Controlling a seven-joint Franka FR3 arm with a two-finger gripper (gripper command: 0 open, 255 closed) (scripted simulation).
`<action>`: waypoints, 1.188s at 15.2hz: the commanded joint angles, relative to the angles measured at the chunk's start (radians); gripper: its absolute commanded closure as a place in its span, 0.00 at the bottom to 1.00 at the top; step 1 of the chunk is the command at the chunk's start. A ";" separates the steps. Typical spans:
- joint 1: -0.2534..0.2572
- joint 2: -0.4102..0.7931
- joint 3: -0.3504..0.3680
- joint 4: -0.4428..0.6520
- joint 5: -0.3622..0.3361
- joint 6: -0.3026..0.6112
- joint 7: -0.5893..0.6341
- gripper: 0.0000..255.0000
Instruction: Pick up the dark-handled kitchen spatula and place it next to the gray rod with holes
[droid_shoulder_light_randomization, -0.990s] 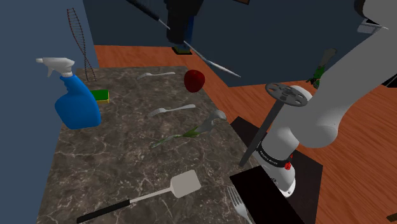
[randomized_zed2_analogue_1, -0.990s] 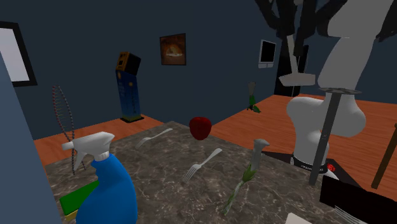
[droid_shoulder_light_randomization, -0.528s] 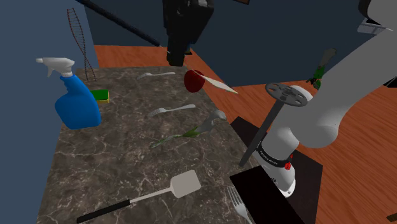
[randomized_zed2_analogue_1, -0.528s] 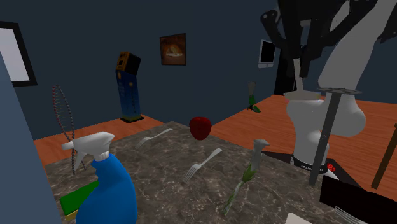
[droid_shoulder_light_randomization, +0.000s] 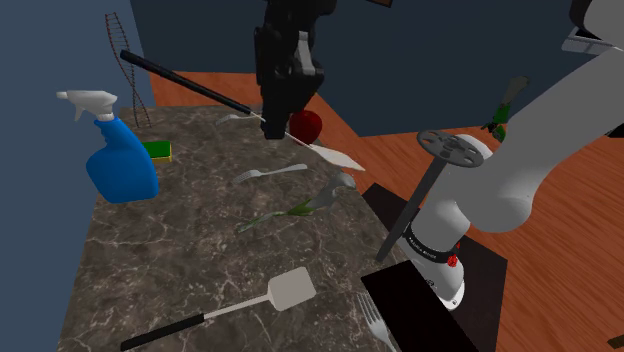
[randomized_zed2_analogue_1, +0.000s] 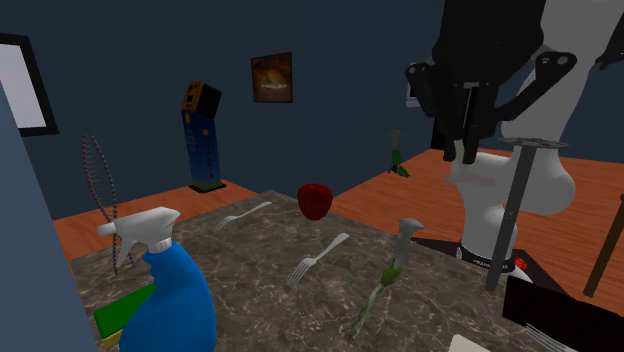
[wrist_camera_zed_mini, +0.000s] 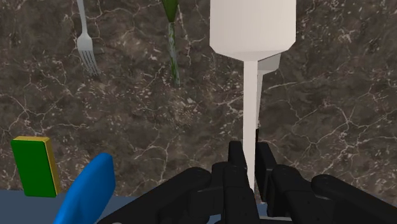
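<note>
The gripper (droid_shoulder_light_randomization: 272, 122) was clamped on the spatula (wrist_camera_zed_mini: 253, 38) at its pale neck. It hung above the marble table (droid_shoulder_light_randomization: 200, 260) over a second spatula, dark handle toward the shoulder view's left.

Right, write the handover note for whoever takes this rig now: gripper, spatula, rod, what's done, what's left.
The gripper is shut on the spatula, clasping its pale shaft, and holds it in the air above the table.
The gray rod with a holed disc on top, by the robot's base, looks like the one meant, though that is not certain.
Done: spatula picked up.
Left: carry it over, lay it beside the rod, let go.
Note: a second spatula lies on the table's near end.
</note>
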 joint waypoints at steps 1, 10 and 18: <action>0.002 -0.009 0.001 -0.037 0.003 0.029 -0.003 1.00; 0.008 -0.027 0.009 -0.174 0.014 0.147 -0.010 1.00; 0.013 -0.028 0.019 -0.281 0.022 0.254 -0.014 1.00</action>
